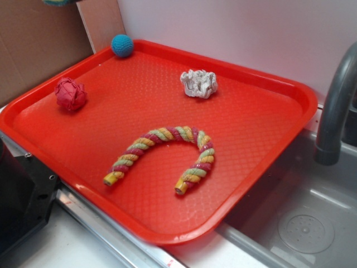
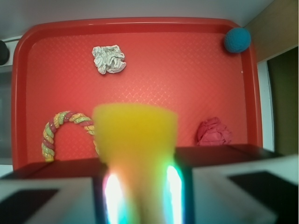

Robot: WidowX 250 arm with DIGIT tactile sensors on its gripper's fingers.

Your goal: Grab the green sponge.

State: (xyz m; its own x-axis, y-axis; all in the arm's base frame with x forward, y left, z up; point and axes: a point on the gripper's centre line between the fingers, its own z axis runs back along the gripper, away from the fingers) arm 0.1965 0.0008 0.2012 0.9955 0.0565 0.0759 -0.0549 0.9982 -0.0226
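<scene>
In the wrist view the green sponge (image 2: 135, 133) shows as a yellow foam block, wide at the top and narrowing downward between my fingers. My gripper (image 2: 139, 196) is shut on it and holds it well above the red tray (image 2: 187, 79). Its green scouring face does not show. In the exterior view the gripper is out of view and only a sliver of the sponge (image 1: 58, 2) shows at the top edge.
On the tray (image 1: 251, 128) lie a teal knitted ball (image 1: 122, 46) at the far corner, a white wrinkly lump (image 1: 199, 84), a red crumpled ball (image 1: 70, 94) and a curved striped rope (image 1: 162, 153). A grey faucet (image 1: 334, 106) and sink (image 1: 304, 223) stand at the right.
</scene>
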